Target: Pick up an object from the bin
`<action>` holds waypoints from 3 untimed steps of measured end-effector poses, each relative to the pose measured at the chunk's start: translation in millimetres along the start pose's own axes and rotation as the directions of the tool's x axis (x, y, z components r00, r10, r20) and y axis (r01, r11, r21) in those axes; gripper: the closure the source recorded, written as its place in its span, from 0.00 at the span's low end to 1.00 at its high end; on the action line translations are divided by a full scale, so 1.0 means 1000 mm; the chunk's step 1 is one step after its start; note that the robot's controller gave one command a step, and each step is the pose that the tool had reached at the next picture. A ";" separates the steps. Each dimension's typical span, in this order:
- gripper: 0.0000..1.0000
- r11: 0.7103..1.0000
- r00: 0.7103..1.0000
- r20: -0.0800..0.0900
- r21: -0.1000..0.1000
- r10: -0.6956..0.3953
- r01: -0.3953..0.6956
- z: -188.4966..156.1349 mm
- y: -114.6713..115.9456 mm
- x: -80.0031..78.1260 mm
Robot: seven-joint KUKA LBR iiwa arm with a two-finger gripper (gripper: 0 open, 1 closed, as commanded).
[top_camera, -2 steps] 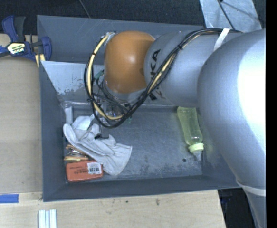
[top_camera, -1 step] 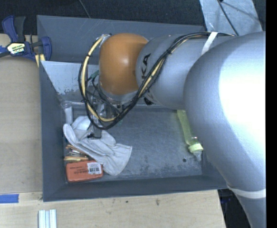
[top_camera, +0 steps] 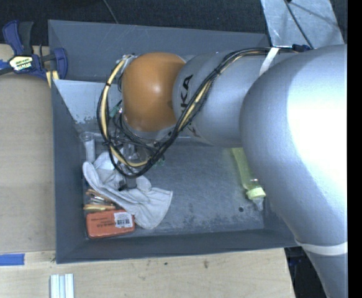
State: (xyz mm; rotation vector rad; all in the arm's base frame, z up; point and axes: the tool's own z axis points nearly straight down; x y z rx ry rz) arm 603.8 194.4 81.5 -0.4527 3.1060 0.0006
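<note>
1. The end effector [top_camera: 126, 184] is hanging over a white cloth [top_camera: 148, 205] in the bin's [top_camera: 168, 243] lower-left corner.
2. Whether it is spread or pressed together is not showing: cannot tell.
3. An orange packet [top_camera: 109, 223] is lying against the cloth.

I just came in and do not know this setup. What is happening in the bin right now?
The robot arm reaches in from the right, and its gripper is low in the left part of the grey bin. It is right above a crumpled white cloth. A flat orange packet with a barcode label lies beside the cloth, and a long yellow-green thing lies apart on the right. Nothing appears to be lifted yet.
</note>
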 end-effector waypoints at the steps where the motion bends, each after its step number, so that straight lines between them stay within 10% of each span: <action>1: 1.00 0.997 0.997 0.000 0.000 0.082 -0.082 0.009 0.005 -0.010; 2: 1.00 0.997 0.997 0.000 0.000 0.083 -0.083 0.009 0.005 -0.010; 3: 1.00 0.998 0.998 0.001 0.000 0.062 -0.062 -0.125 -0.001 -0.005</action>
